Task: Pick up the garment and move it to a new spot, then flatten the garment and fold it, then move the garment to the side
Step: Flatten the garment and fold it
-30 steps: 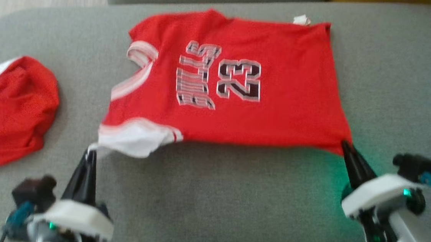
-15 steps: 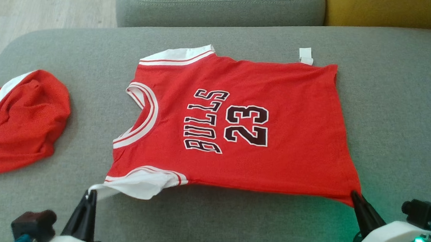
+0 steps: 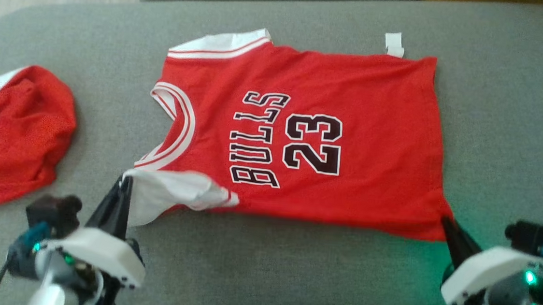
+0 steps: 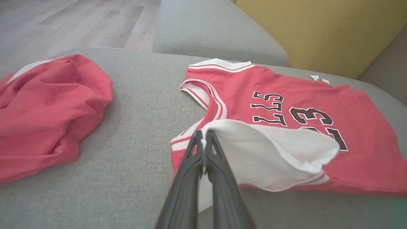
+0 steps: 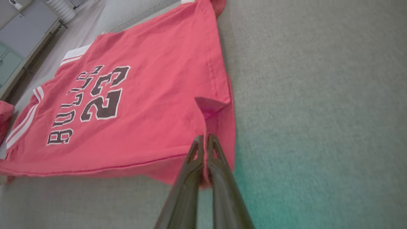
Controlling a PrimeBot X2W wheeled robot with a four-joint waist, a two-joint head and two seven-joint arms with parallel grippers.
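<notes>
On the grey sofa [image 3: 272, 269] I see the red jersey [image 3: 365, 131] spread out, my left gripper [image 3: 124, 182] clamped on its folded-back sleeve, right gripper [image 3: 445, 223] pinching its hem corner, another red garment [image 3: 16, 137] cut off left.

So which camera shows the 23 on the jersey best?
The head view: the 23 on the jersey shows whole and from above. The left wrist view has it partly hidden behind the lifted white sleeve. The right wrist view shows it whole but slanted.
</notes>
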